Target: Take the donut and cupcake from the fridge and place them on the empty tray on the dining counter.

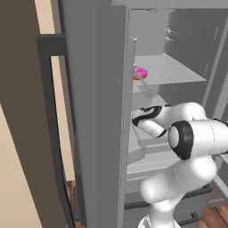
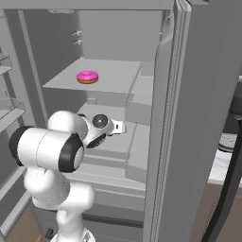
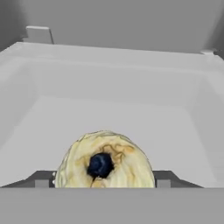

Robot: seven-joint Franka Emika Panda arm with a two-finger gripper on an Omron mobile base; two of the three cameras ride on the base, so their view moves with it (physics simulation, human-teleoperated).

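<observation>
Sitting between the jaws, cupcake point(image 3: 105, 162) (cream top) — fridge point(image 3: 109, 87) bin

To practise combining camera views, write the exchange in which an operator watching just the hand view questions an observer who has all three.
Operator: The gripper pinches the cupcake here. Where is the donut?
Observer: The donut lies on the shelf above the hand.
Operator: Near that shelf's front edge?
Observer: Yes, close to the front, toward its left side in the right base view.
Operator: Are the doors of the fridge open?
Observer: Both are; the arm reaches in between them.
</observation>
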